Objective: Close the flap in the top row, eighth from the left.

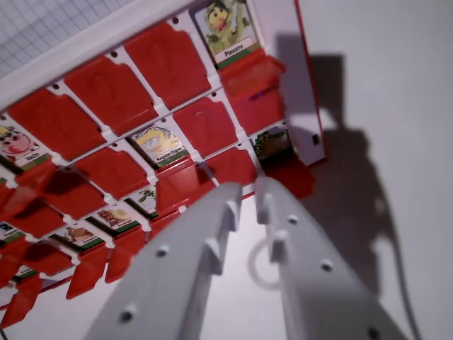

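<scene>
A red and white flap board (279, 42) lies across the wrist view, its rows running from lower left to upper right. In the row furthest from me, the last flap at the wrist view's right stands up and shows a card with a green figure (226, 28). The flaps to its left (170, 60) lie flat and red, and a pig card (18, 145) is up further left. My gripper (248, 190) has white fingers (205, 248) pointing at the board's near rows. It is narrowly open with nothing between the jaws, well short of the green-figure card.
Other raised cards show in nearer rows: a yellow figure (157, 144), a dark one (272, 142) by the board's right edge, and several at lower left (113, 216). A grid mat (42, 25) lies beyond the board. The arm's shadow (354, 177) falls on the white surface to the right.
</scene>
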Robot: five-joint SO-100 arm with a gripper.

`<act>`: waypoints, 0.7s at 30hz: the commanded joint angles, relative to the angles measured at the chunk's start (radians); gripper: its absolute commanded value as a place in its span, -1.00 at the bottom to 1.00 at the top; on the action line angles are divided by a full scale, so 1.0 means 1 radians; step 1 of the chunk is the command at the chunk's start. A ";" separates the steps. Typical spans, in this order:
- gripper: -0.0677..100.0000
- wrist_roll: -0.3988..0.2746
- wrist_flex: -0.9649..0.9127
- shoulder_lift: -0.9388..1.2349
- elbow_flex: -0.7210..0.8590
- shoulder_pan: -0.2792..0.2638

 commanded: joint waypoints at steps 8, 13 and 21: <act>-0.95 0.008 -0.075 -0.141 -0.219 -0.011; -0.95 0.003 -0.121 -0.213 -0.256 -0.005; -0.95 -0.011 -0.186 -0.270 -0.268 0.005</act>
